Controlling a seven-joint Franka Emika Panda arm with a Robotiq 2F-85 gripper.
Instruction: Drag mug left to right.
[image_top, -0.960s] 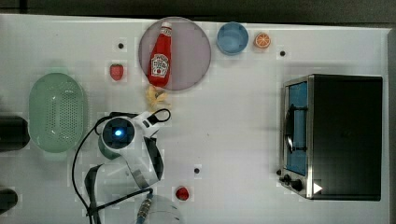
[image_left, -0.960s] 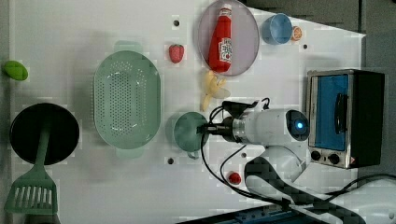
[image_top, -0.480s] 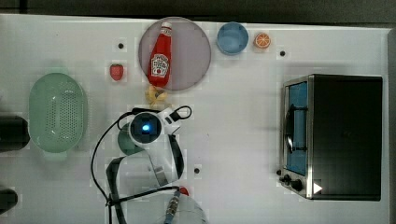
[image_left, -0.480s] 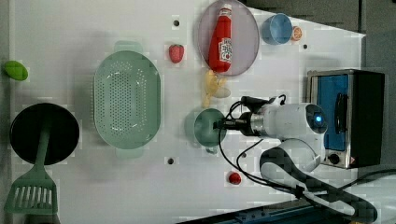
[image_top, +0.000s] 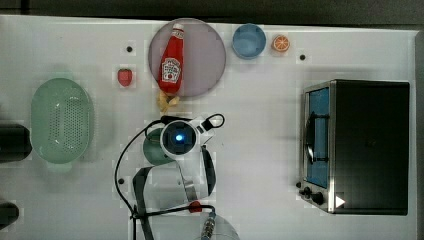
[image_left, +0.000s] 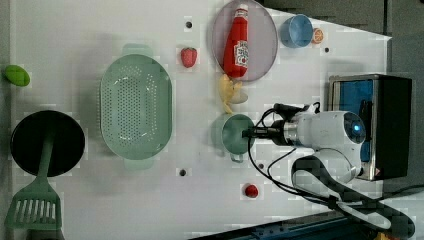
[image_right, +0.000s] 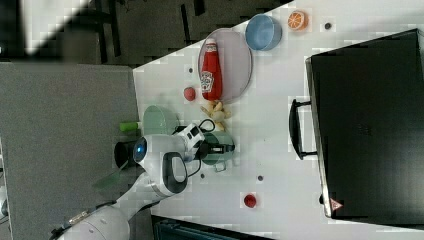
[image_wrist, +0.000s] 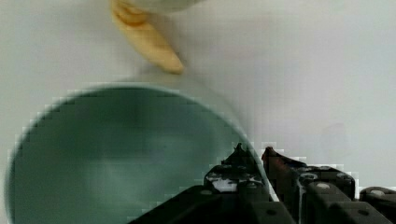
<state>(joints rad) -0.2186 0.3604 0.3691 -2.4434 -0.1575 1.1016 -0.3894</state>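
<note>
The dark teal-green mug stands upright on the white table, just below the yellow banana in the top view and between the colander and the oven. In the left view the mug has its small handle toward the table's near edge. My gripper is shut on the mug, one fingertip inside the rim and one outside it. In the left view the gripper reaches the mug's rim from the left view's right. The white wrist covers part of the mug from above.
A pale-green colander sits at the top view's left. A toaster oven fills the top view's right. A pink plate carries a ketchup bottle; a blue cup, an orange slice and a strawberry lie nearby.
The arm and the mug in its grip have slid toward the top view's right, away from the colander, to a spot below the banana.
</note>
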